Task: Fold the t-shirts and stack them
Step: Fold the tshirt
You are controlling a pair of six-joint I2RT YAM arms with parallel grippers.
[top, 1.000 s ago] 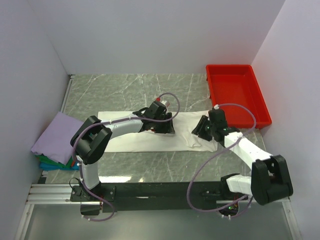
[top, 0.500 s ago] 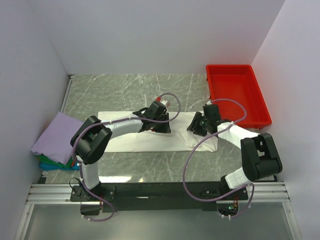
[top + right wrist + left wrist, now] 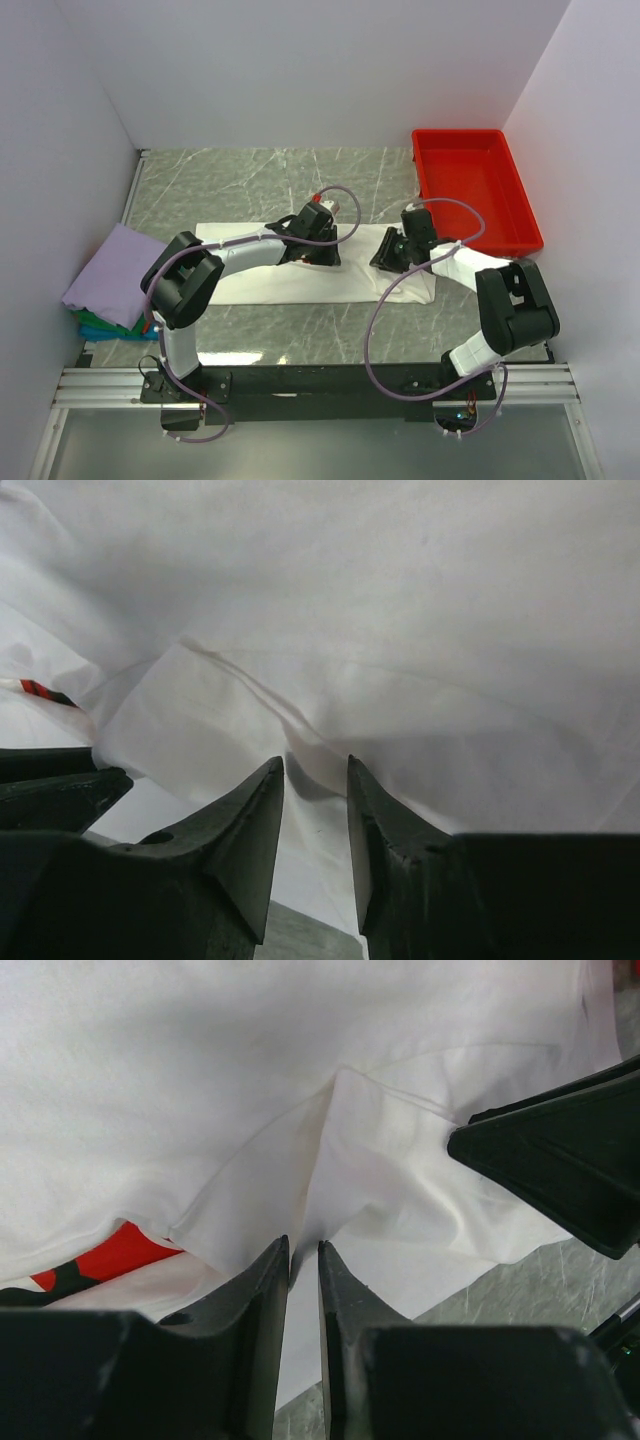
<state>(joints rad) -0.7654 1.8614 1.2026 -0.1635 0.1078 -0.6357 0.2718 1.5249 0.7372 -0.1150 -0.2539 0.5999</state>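
The desk (image 3: 250,170) carries everything. The biggest thing on it is the white shirt (image 3: 260,285), lying as a long band across the middle, nearer my side than the far edge. It is spread flat so that I can reach its right end with both arms.

At the left edge sits the folded stack (image 3: 115,268), lavender on top with green and blue showing beneath. It is kept clear of the work and, I judge, waiting for this shirt. The red tray (image 3: 470,190) stands in the far right corner and has no part in this.

My left pincer (image 3: 318,240) is down on the shirt's middle, its tips nearly together and clamped on a raised ridge of white cloth. My right pincer (image 3: 390,252) is just beside it toward the right end. Its tips stand apart astride another ridge and have not yet bitten. Gripping two points along one line should let me lift and fold evenly.

A sliver of the red print (image 3: 120,1255) peeks from under the cloth.
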